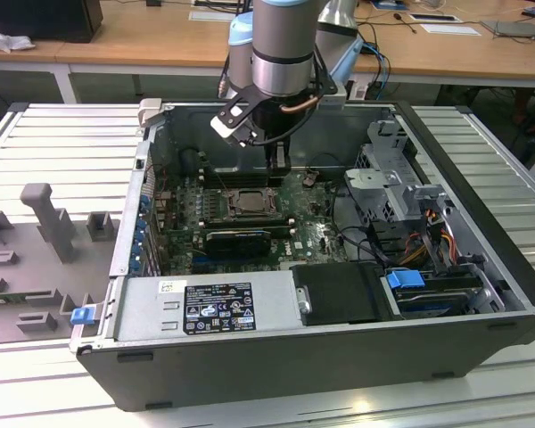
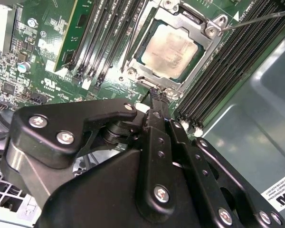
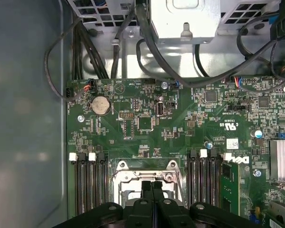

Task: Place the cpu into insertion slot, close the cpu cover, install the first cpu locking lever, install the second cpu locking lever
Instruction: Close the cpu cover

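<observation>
Gripper (image 1: 277,169) hangs inside the open PC case (image 1: 504,259). In the exterior view its tip is just off the insertion slot (image 1: 216,203) at approx. 1 o'clock, and the slot lies at approx. 10 o'clock from the mobo's (image 1: 312,236) middle. Both wrist views show the fingers (image 2: 167,142) pressed together w/ nothing seen pinched btwn them, tips touching or just beside the slot's near edge. The cpu (image 2: 170,45) is already seated in the slot, silver top up. The cpu cover (image 2: 192,18) looks to lie flat round it, window framing the chip, so placing and closing read as done. A thin rod, prob. a locking lever (image 2: 256,19), juts from one slot corner out over the memory slots (image 2: 109,38) and looks unlatched. Whether a second lever runs under the fingertips I can't tell, since the fingers hide that edge. My read is that the lever work is the step in hand. To do it well, shut fingers are the right tool, used as one stiff pusher. Contact should be on the lever's handle end, not on the cover plate or the chip. The push should go down and slightly sideways so the rod tucks under its hook, slow near the end. Main risks are the tip sliding off the thin rod onto the memory slots' clips, or loading the cover unevenly.
</observation>
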### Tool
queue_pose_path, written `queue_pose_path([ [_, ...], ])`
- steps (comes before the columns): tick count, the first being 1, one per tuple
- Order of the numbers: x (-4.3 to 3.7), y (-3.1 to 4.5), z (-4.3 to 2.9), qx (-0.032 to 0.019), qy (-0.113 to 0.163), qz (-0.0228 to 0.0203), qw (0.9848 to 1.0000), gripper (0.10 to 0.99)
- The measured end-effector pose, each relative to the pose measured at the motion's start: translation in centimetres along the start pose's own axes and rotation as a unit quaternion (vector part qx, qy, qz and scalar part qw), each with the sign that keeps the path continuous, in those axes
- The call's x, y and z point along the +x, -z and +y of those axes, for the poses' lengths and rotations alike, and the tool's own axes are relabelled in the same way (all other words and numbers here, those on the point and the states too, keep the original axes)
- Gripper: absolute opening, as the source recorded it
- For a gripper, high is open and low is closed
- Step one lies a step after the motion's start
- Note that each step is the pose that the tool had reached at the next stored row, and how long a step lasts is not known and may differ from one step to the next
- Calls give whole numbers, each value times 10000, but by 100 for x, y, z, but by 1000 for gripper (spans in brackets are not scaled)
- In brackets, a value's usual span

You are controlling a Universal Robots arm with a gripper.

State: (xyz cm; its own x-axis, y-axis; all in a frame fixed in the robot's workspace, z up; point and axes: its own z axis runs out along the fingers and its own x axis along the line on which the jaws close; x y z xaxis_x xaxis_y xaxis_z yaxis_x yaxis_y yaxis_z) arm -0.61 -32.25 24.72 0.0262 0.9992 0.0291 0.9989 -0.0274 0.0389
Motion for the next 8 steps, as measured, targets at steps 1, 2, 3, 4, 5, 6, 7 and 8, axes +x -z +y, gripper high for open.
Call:
queue_pose_path([
  [1, 0, -6, -11, 0, 0, 0, 10000, 106],
  [2, -1, -16, -19, 0, 0, -1, 10000, 106],
  [3, -1, -26, -23, 0, 0, -1, 10000, 106],
  [4, -2, -38, -33, 0, 0, -1, 10000, 106],
  [5, -3, -59, -47, 0, 0, 0, 10000, 106],
  [6, -4, -68, -60, 0, 1, 0, 10000, 106],
  [7, -5, -74, -82, 1, 5, 2, 10000, 106],
  [8, -5, -76, -115, 1, 10, 7, 10000, 106],
])
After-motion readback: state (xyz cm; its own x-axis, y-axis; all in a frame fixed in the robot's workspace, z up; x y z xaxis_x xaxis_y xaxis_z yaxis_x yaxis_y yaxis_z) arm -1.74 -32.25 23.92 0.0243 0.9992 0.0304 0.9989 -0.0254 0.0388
